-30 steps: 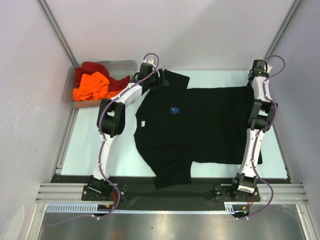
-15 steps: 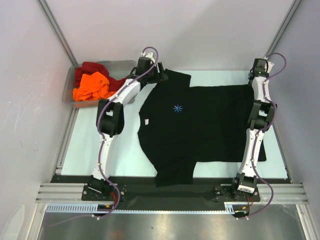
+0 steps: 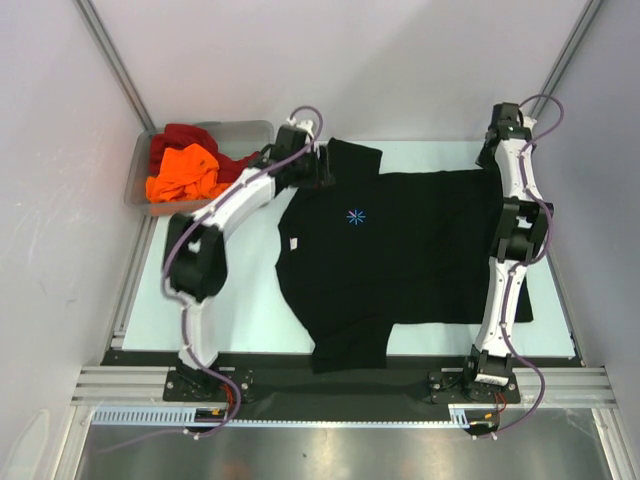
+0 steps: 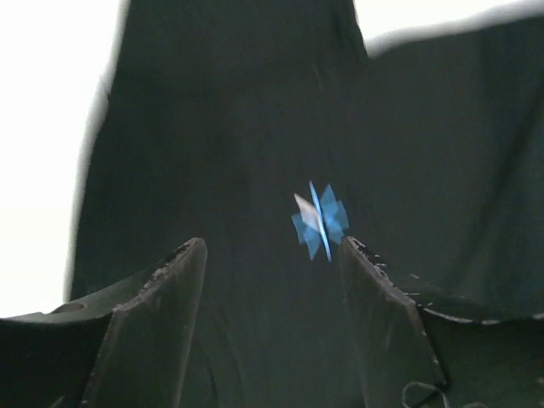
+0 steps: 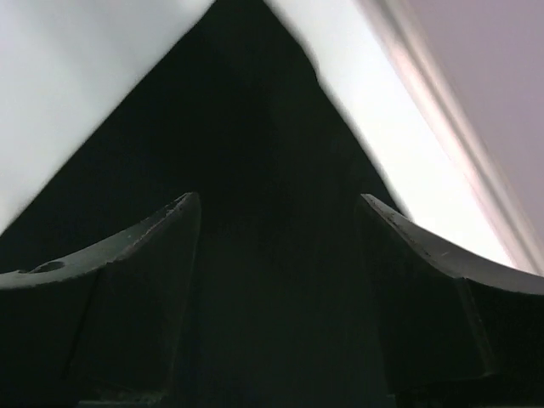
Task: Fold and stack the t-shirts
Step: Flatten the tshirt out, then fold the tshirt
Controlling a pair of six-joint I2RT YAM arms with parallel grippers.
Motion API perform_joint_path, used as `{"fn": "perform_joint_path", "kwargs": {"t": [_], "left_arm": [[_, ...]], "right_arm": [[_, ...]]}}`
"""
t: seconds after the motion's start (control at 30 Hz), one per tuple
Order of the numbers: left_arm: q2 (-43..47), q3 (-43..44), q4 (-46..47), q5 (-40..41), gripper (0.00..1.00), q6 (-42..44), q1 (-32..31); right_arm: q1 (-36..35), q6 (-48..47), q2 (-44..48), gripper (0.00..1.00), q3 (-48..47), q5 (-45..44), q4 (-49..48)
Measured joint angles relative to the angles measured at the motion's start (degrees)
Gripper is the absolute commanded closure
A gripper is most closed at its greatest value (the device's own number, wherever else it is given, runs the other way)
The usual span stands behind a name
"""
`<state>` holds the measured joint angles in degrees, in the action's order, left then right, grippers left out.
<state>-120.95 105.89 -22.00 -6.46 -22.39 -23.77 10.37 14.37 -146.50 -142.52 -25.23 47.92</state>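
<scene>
Black shirt: spread flat and chest up on the pale table, neck toward the left arm, hem toward the right arm
Sleeves: one points to the far edge of the table; the other reaches the dark strip at the near edge
Chest mark: a small light-blue starburst, blurred in the left wrist view, lying just beyond the fingertips
Left gripper: poised over the far sleeve and shoulder of the black shirt, its fingers part open with flat dark cloth and the chest mark showing in the gap
Right gripper: hanging over the far corner of the hem, its fingers parted, the cloth below narrowing to a point against the white table
Orange shirt: crumpled in the grey bin at the far left corner, well apart from the black shirt
Dark red shirt: bunched in the same bin, behind and beside the orange one, touching it
</scene>
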Motion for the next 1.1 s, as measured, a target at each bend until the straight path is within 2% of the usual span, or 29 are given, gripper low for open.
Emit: {"fn": "perform_joint_path", "kwargs": {"t": [0.07,0.23,0.37,0.47,0.6,0.67,0.73,0.9,1.0,1.1], "left_arm": [[8.04,-8.52,-1.77,1.38,0.33,0.02,-2.58],[29.40,-29.38,-4.59,3.26,0.38,-1.60,-7.74],[44.52,-43.34,-7.54,4.85,0.40,-6.95,-11.15],[52.22,-52.63,-8.87,6.12,0.39,-12.35,-16.61],[57.13,-63.91,-9.33,4.74,0.39,-19.17,-20.11],[57.33,-68.11,-9.42,4.52,0.45,-21.97,-19.98],[57.31,-70.53,-9.99,4.37,0.47,-24.50,-19.98],[58.03,-73.96,-7.17,2.23,0.48,-30.10,-19.98],[58.34,-77.02,-3.69,0.09,0.43,-33.24,-19.98],[57.40,-78.36,-1.70,-1.53,0.42,-35.91,-20.00]], "right_arm": [[-1.46,1.97,5.73,0.21,4.00,0.33,3.48],[-3.91,5.49,24.30,0.21,21.55,3.06,8.35],[-5.22,7.15,40.02,0.22,38.32,9.46,8.33],[-7.41,8.35,51.06,0.22,50.31,15.43,8.07],[-13.73,9.70,61.83,0.22,61.94,21.38,7.56],[-17.70,10.71,67.17,0.23,67.95,24.33,7.06],[-19.82,11.93,72.59,0.23,74.18,27.34,7.17],[-19.78,13.88,82.40,0.23,83.76,29.38,8.96],[-19.78,14.34,85.83,0.23,85.53,29.70,10.54],[-19.78,14.58,88.13,0.23,86.18,29.62,11.37]]}}
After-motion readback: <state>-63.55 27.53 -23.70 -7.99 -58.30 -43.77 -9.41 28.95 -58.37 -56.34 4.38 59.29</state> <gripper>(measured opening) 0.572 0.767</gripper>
